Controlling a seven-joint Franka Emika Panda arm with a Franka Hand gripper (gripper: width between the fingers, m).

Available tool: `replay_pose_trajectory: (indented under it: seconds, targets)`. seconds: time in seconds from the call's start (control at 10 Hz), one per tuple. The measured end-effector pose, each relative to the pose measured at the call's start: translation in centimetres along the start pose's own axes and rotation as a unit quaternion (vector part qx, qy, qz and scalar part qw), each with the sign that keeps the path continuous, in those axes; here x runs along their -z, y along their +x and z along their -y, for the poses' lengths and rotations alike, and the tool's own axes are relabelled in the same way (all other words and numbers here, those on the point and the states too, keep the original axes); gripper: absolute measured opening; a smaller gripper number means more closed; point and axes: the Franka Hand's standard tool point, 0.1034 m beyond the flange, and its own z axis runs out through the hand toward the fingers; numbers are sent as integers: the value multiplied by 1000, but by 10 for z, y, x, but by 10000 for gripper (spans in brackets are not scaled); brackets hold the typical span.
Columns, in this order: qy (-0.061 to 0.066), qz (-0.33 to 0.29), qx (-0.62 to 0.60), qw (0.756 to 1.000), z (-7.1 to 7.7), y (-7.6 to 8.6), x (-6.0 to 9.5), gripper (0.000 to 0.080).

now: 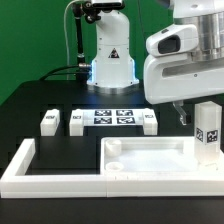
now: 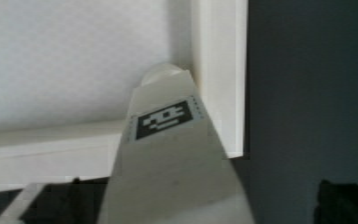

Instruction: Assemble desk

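Observation:
The white tabletop lies flat at the front of the exterior view, rim up. My gripper is open at a white leg with a square tag, upright over the tabletop's right end. In the wrist view the leg runs out from between my dark fingers, and its far end sits at the tabletop's rim near a corner. I cannot tell whether it touches. Three more legs lie behind: one on the left, one beside it, one further right.
The marker board lies between the loose legs, in front of the robot base. A low white border fence runs along the front and left of the black table.

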Motion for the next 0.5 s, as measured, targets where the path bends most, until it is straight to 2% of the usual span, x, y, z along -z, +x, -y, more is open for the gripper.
replay_pose_trajectory:
  seconds: [0.2, 0.3, 0.5]
  targets:
    - [0, 0, -21, 1000, 0, 0, 0, 387]
    - [-2, 1, -71, 997, -3, -1, -1, 298]
    - [-2, -3, -151, 989, -6, 1, -2, 297]
